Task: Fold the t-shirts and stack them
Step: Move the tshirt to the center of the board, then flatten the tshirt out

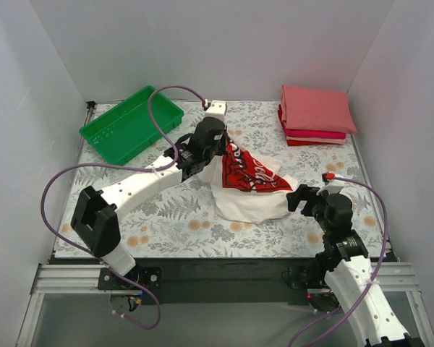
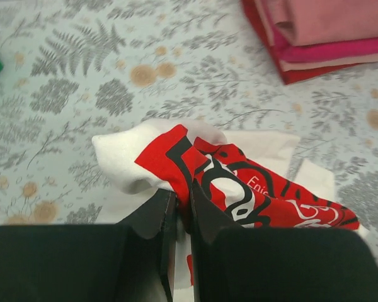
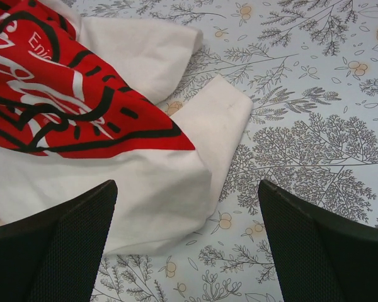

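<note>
Now | left jaws pinching tee (image 1: 252, 189) fold, held above worktop (image 1: 166, 217) | right jaws spread over tee edge | folded stack (image 1: 315, 116) at far right corner, apart from tee

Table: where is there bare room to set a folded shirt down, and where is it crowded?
Free: the near-left table, between left arm and edge; the far strip between tray and stack. Crowded: centre-right, around the white shirt, left gripper and right gripper.
</note>
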You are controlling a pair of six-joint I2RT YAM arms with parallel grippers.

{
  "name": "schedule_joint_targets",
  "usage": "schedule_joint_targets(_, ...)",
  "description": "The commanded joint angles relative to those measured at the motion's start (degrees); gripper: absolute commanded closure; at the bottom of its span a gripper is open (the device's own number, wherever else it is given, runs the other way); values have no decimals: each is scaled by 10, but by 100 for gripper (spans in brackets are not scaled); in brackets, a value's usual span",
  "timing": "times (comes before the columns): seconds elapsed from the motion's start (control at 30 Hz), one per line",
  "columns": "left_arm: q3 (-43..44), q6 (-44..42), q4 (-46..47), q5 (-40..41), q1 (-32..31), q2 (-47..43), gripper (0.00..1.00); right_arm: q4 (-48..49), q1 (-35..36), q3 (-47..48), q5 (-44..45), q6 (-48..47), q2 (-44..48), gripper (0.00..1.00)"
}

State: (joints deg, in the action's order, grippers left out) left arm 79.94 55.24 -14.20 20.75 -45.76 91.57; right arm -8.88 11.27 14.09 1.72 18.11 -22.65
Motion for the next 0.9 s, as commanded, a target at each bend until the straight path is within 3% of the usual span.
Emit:
schedule_joint_targets(0.0,-17,61,9,77,39,15,100,23,0,-1,0,1,-12,2)
schedule_joint_targets(0.1,-19,93,-4,21,85,46,95,24,0,2,-1,2,-31,2)
schedule_joint_targets(0.17,-21,97,-3,26,103,66,88,24,0,3,0,2,-41,2)
schedule_joint_targets(0.23,-21,100,-4,37,118,78,72,24,0,5,-1,1,-54,2)
schedule_joint_targets(0.27,-21,101,-4,32,124,84,58,24,0,6,-1,1,-57,2)
schedule_joint_targets(0.33,-19,113,-7,-2,145,98,48,24,0,8,2,0,-64,2)
schedule_joint_targets(0.5,-50,141,-26,-33,159,45,41,24,0,8,12,0,-64,2)
schedule_joint_targets(0.7,-217,238,0,-116,154,-100,25,21,0,9,36,9,-49,2)
schedule_joint_targets(0.87,-371,297,45,-193,120,-187,21,4,-1,14,58,19,-43,2)
